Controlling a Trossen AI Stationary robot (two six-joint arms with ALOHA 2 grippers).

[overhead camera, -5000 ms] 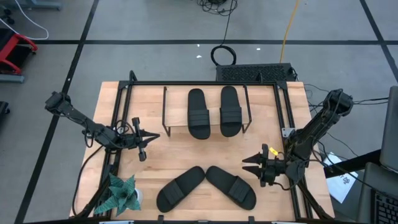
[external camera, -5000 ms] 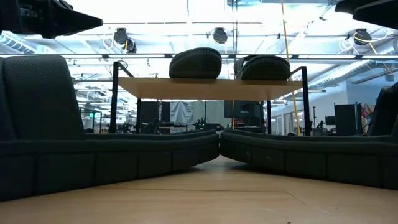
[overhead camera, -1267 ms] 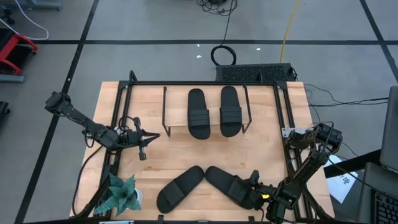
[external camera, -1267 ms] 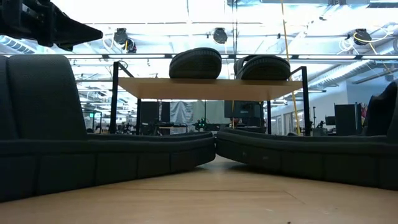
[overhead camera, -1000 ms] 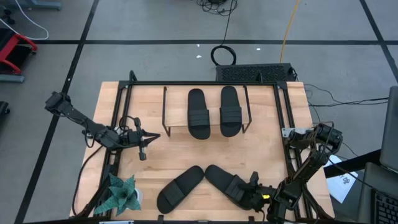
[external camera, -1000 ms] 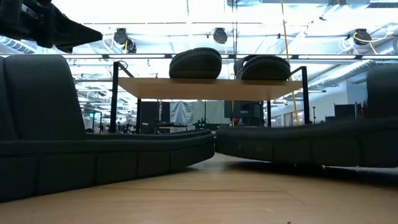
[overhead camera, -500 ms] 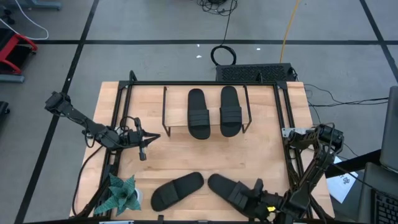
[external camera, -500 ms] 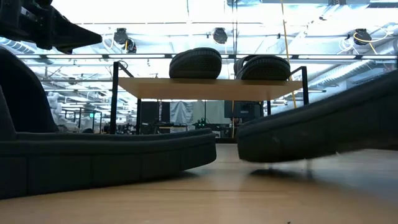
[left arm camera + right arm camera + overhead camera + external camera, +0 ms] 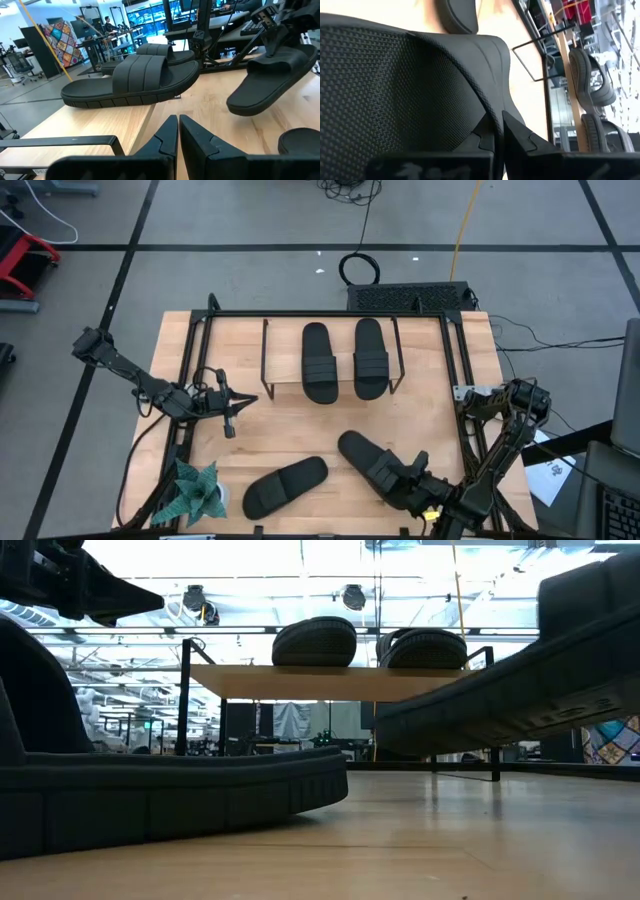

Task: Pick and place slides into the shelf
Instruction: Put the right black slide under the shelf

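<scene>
While two slides (image 9: 343, 360) lie side by side on the shelf (image 9: 286, 374), the right gripper (image 9: 412, 480) is clamped on a third slide (image 9: 372, 465) at the table's (image 9: 420, 405) near right, its toe end raised clear of the wood in the low view. Fourth slide (image 9: 284, 486) lies flat near the front edge, just beside a green plant (image 9: 196, 493). Left gripper (image 9: 229, 402) hovers left of the shelf, fingers together.

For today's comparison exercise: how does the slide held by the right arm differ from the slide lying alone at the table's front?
The held slide is clamped in the right gripper and tilted clear of the table. The front slide lies flat, untouched by either gripper. Both are matching black slides, neither yet on the shelf.
</scene>
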